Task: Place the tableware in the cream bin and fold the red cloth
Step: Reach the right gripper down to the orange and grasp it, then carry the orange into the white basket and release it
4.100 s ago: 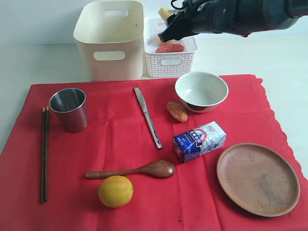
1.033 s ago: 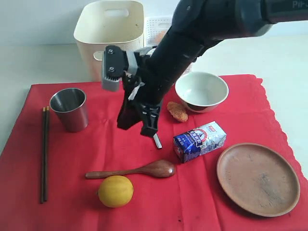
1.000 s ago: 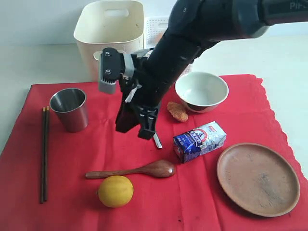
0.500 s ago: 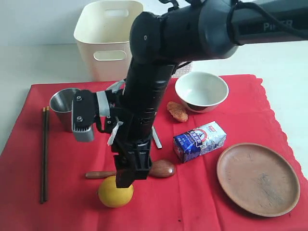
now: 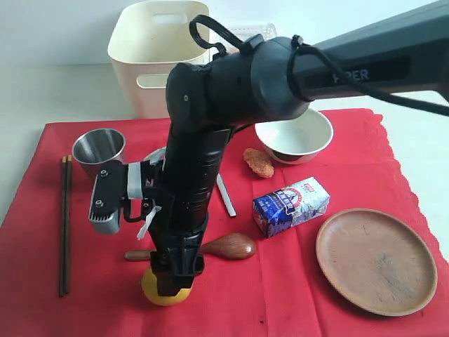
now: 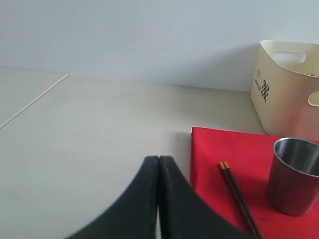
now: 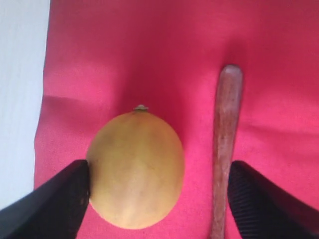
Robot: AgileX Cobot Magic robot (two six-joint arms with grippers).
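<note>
My right gripper is open and low over the red cloth, its jaws straddling a yellow lemon and the handle of the brown wooden spoon. One finger touches the lemon's side. The arm hides most of the silver knife. The steel cup and the dark chopsticks sit at the left. The pale bowl and wooden plate lie to the right. Behind stands the cream bin. My left gripper is shut and empty over bare table beside the cloth.
A blue milk carton lies between the bowl and the plate, and a brown fried piece beside the bowl. The white lattice basket is mostly hidden behind the right arm. Pale tabletop stretches left of the cloth.
The right arm swung from above the white basket toward the front and came down over the lemon, its jaws opening wide on the way. The left gripper stayed shut.
</note>
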